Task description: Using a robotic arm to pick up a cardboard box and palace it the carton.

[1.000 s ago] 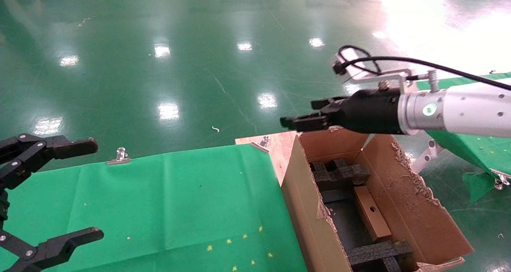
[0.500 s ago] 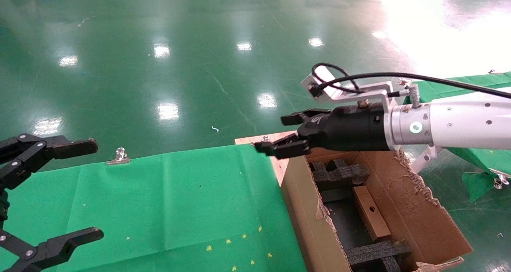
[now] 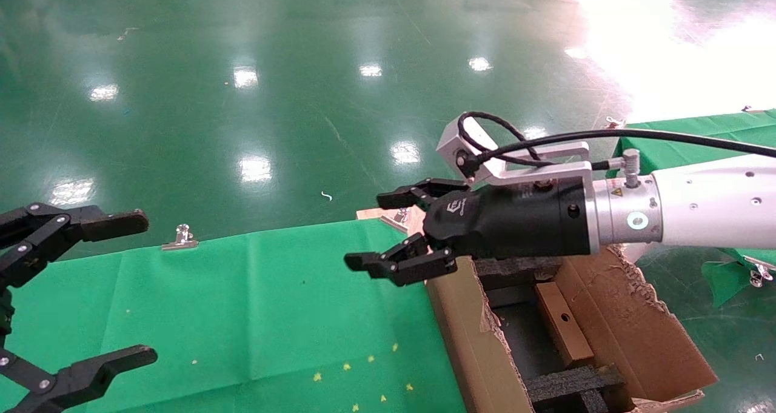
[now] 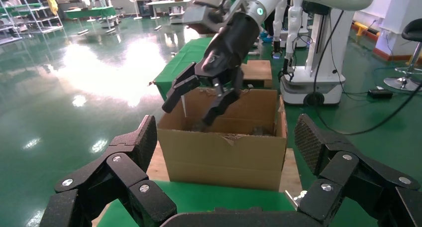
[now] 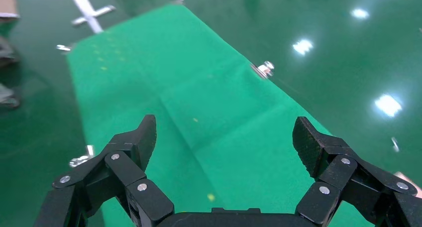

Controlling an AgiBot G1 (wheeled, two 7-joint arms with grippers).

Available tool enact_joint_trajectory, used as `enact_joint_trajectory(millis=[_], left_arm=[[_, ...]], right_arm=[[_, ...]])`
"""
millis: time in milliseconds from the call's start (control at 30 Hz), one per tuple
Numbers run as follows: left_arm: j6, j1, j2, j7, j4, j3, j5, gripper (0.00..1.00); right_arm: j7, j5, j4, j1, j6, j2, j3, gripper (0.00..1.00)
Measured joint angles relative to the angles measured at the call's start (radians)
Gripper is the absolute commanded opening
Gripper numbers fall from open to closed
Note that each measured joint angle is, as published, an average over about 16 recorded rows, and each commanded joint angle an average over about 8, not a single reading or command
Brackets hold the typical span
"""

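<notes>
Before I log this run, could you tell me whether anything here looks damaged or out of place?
Yes: the carton's flap edges are torn and ragged, with shreds hanging along the right flap. The box lies inside between the foam inserts. The right gripper is open and empty.

No text legible — logo unreadable.

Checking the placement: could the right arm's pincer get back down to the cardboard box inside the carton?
Probably yes: the right pincer is open and empty above the carton, whose top is open, with the cardboard box uncovered.
</notes>
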Motion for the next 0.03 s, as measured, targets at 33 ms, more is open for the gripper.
enact_joint_trajectory(millis=[33], left_arm=[[0.0, 0.0, 0.0, 0.0, 0.0, 0.0, 0.0, 1.0]], right_arm=[[-0.009, 0.006, -0.001, -0.007, -0.007, -0.002, 0.01, 1.0]])
